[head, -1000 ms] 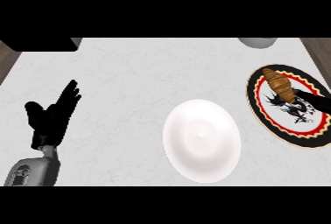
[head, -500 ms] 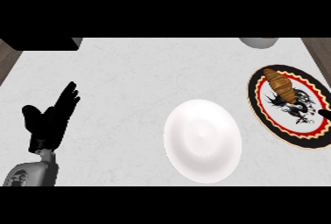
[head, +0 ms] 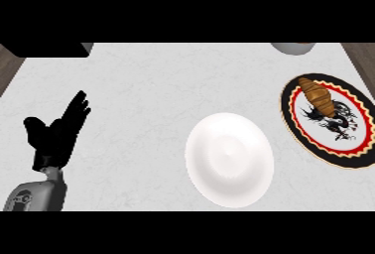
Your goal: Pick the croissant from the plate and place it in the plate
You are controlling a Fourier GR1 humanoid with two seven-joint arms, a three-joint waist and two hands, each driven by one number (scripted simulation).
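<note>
My left hand point(head: 57, 133) rests at the left of the counter point(head: 147, 84), fingers straight and up, grasping nothing; my right hand is out of view. The croissant point(head: 318, 96) lies on the far part of the patterned plate point(head: 296, 125) at the right, its far end over the rim; the white plate point(head: 228, 158) sits nearer, between hand and croissant, holding nothing, so it is presumably the goal. A grey object point(head: 293, 48) at the far edge may be a bowl; too cropped to tell.

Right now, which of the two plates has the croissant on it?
The patterned plate at the right, black-rimmed with red, holds the croissant; the plain white plate holds nothing.
</note>
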